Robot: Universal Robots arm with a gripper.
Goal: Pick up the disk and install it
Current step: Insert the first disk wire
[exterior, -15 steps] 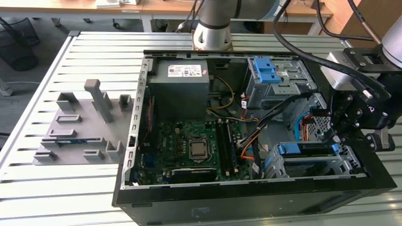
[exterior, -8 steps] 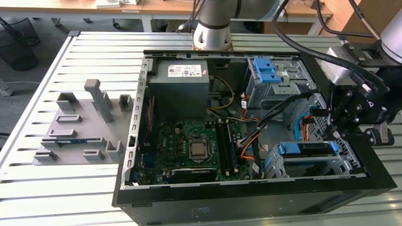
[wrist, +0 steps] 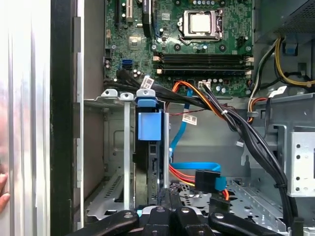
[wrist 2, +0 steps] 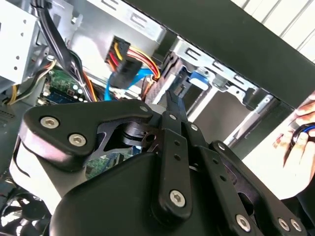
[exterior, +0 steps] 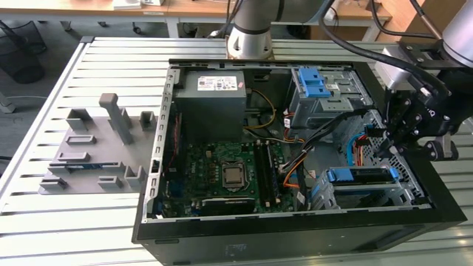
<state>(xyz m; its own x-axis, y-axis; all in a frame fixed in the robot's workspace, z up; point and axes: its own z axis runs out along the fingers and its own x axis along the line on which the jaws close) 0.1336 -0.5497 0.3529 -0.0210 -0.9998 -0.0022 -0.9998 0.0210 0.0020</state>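
exterior view: gripper (exterior: 394,145) hanging inside the open computer case (exterior: 296,238), at the drive-bay end. fingers look drawn together, nothing held between them. the disk (exterior: 362,176) seated in its bay just below the gripper, blue carrier bracket facing up; contact with the fingertips not clear. grey cage (exterior: 316,88) with two blue latches farther off. power-supply box (exterior: 214,91) beyond that. motherboard (exterior: 221,172) well apart from the gripper across the case floor. grey fixture tray (exterior: 92,155) outside the case on the slatted table (exterior: 111,55), far from the gripper.

second wrist view: gripper (wrist 2: 172,101) seen from behind its black linkage, tips closed to a narrow point, clamping nothing. bundle of blue, red and yellow cables (wrist 2: 130,69) near the tips. a person's hand (wrist 2: 300,137) outside the case wall, well apart.

first wrist view: gripper (wrist: 171,210) with inner bars side by side, closed. the disk (wrist: 149,147) edge-on in the bay just ahead of the tips, blue bracket at its far end. motherboard (wrist: 197,54) farther ahead, black cable loom (wrist: 231,120) running between.
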